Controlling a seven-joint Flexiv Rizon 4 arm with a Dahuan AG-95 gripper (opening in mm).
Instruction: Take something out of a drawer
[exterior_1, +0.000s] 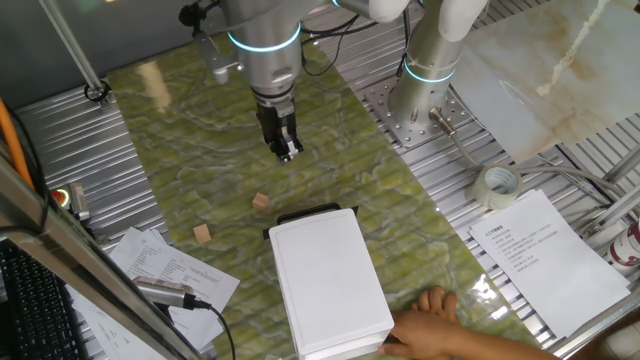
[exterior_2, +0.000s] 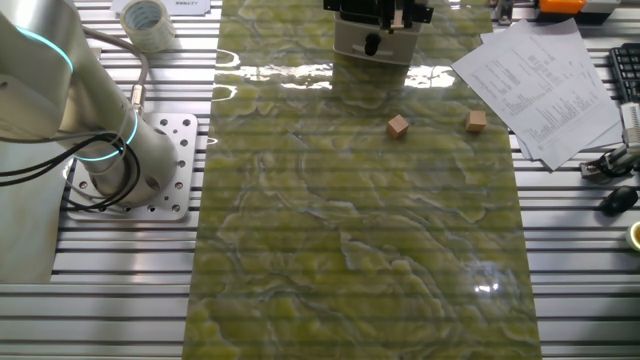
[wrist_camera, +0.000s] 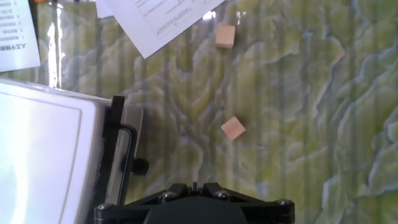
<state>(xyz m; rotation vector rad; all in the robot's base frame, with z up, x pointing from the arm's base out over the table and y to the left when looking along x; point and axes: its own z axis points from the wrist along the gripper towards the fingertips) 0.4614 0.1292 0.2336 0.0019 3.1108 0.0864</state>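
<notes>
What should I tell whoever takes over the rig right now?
Gripper: raised above the green mat, holding nothing; its jaws are closed.
White box: on the mat, a person's hand resting at its near end.
Drawer: black front edge faces the arm; it looks pulled out only slightly, and its inside is not visible.
Two small wooden cubes lie on the mat beside the box, one nearer the drawer, one farther.
Done: cannot confirm whether either cube came from the drawer.
Left: check the drawer's contents, then pick if needed.
</notes>
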